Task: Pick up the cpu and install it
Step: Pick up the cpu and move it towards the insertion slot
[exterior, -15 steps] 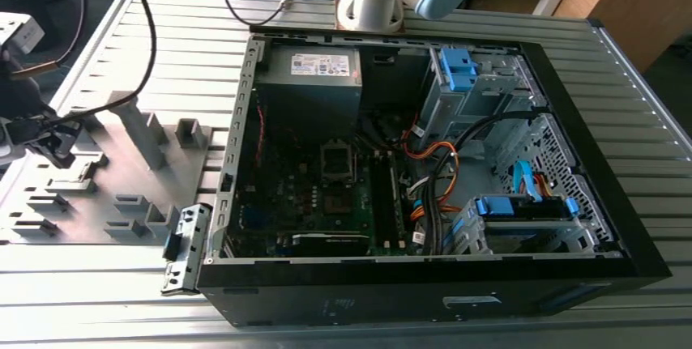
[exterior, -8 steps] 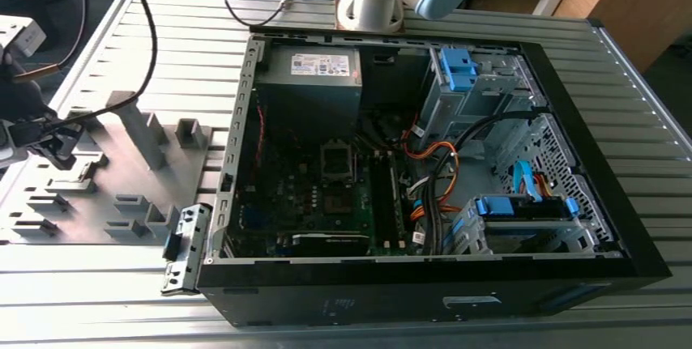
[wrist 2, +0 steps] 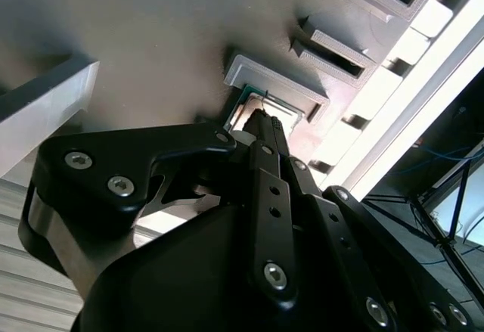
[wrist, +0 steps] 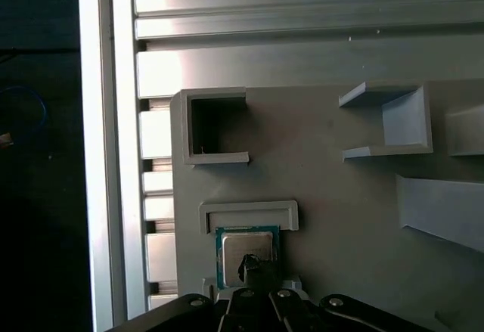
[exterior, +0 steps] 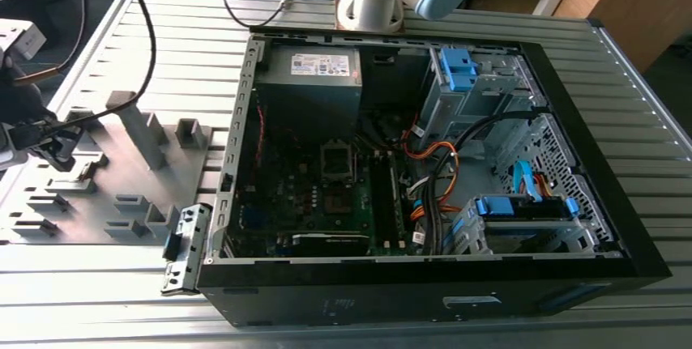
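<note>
It was a robotics lab or workshop: a ribbed aluminium counter (exterior: 611,70) carried an opened computer case (exterior: 324,294) and a grey fixture plate (exterior: 103,151) of part holders, with a robot arm's base (exterior: 371,7) beside the case and cables (exterior: 229,10) trailing across.

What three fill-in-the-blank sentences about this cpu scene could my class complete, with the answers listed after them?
1. The cpu lies flat on a ____ fixture plate.
2. It sits ____ the open computer case.
3. The hand is nearest to the ____.
Missing words: grey; outside; cpu.
</note>
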`<state>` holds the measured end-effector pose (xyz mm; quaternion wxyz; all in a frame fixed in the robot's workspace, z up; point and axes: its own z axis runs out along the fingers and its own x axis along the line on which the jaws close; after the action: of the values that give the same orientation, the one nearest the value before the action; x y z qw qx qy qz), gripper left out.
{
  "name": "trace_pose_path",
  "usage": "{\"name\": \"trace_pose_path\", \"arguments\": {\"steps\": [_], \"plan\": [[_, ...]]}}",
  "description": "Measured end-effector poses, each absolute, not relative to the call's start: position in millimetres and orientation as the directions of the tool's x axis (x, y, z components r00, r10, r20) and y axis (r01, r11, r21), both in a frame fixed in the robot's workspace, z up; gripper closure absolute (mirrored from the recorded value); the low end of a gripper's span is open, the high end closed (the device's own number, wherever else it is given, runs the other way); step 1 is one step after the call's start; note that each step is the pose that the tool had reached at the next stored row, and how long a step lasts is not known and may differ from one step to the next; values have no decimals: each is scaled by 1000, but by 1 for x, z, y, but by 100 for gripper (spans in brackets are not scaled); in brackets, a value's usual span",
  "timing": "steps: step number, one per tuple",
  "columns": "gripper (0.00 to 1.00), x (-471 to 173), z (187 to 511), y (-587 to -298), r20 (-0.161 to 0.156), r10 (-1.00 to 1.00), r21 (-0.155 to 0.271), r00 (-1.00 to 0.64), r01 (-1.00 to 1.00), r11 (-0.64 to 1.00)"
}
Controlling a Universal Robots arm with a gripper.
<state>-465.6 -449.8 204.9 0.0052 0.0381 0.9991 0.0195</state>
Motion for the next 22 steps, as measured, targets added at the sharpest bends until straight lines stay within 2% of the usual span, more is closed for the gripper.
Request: {"name": "trace_pose_path", "arguments": {"steps": [9, 10, 11, 12, 13, 15, 16, 18, 21, 22], "plan": [[89, -466, 205, -450, -9, 76, 39, -997, 76, 996], [84, -466, 205, -450, -9, 76, 39, -997, 76, 996], [84, -466, 205, -450, -9, 76, 39, -997, 76, 996], [77, -466, 205, -450, -9, 76, 39, -997, 76, 996], [77, -466, 205, -450, -9, 76, 39, -997, 76, 996], [65, -466, 205, -450, -9, 76, 39, -997, 76, 996], [65, -466, 205, -450, -9, 76, 39, -997, 76, 996], [53, -466, 205, -450, -9, 76, 39, -997, 76, 996], [47, -466, 204, -450, -9, 76, 39, -997, 76, 996], [41, -466, 204, -450, -9, 76, 39, -997, 76, 996]]}}
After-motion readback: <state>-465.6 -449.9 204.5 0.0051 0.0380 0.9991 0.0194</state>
